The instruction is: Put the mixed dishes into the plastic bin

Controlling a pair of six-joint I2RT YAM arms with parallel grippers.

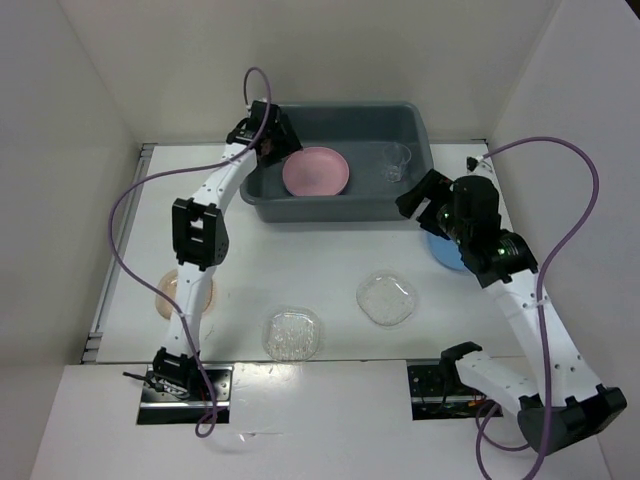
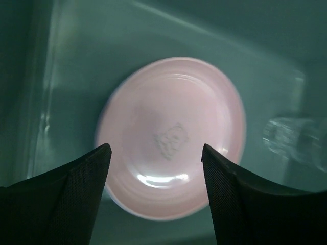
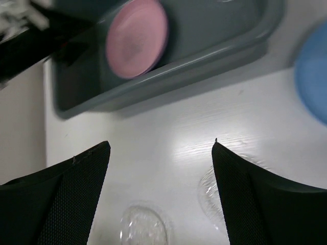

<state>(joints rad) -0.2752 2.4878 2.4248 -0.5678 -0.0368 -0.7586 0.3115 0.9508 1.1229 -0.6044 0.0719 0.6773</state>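
Pink plate lies flat on the floor of the bin, near its left end. A clear cup stands well apart from it toward the right end. The left arm reaches over the bin's left wall with its wrist turned down, a pose that suits lowering a plate past the rim rather than tipping it in from the side. The left fingers hang spread wide directly above the plate, with nothing between them and no contact with it.

The rest of the set waits on the bench. A blue plate sits just off the bin's right front corner, largely hidden under the right arm from overhead. Two clear dishes lie side by side nearer the arm bases. A peach plate rests at the left, partly covered by the left arm.

The right fingers are also released and empty, held above the bench in front of the bin with the blue plate just beside them. That placement suggests the blue plate is the right arm's likely next pick. By this count two pieces are in the bin and four are visible outside it. The bin is wide enough that both arms could work over it without crowding.
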